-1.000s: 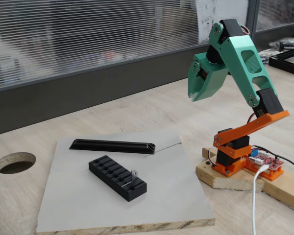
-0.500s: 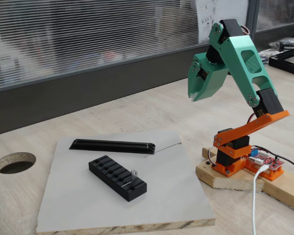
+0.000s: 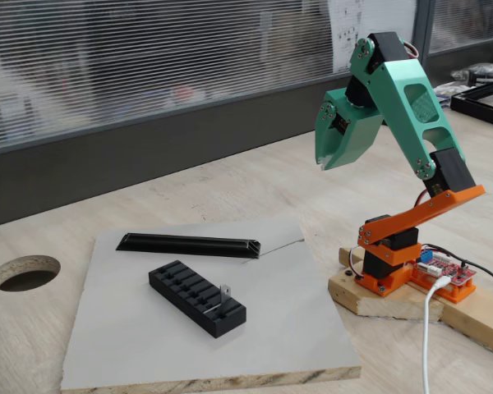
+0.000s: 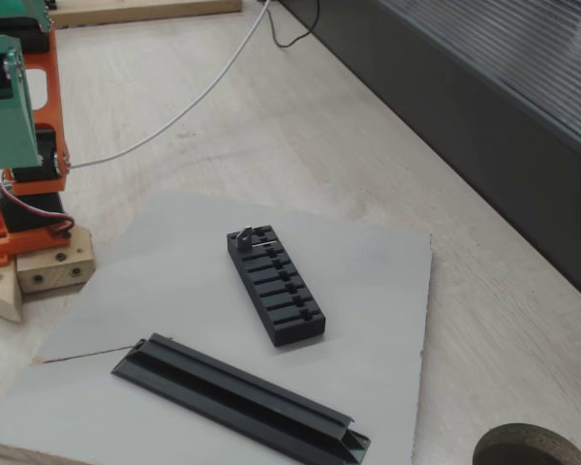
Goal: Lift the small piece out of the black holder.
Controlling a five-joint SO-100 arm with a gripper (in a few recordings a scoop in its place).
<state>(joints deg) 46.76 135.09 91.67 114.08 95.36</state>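
My jaws (image 3: 322,161) hang high above the bench (image 3: 230,185), tips pointing down and well apart from the work, gripping nothing; I can't tell from here if they're parted or closed. The small piece (image 3: 224,290) stands upright in an end slot of the black holder (image 3: 195,297), on the end nearer my base (image 3: 388,267), w/ its tab proud of the top — prob. so I can pinch it from above. Holder sits on the grey board (image 4: 387,320) just beside the long black bar (image 3: 190,244) — task not yet begun.
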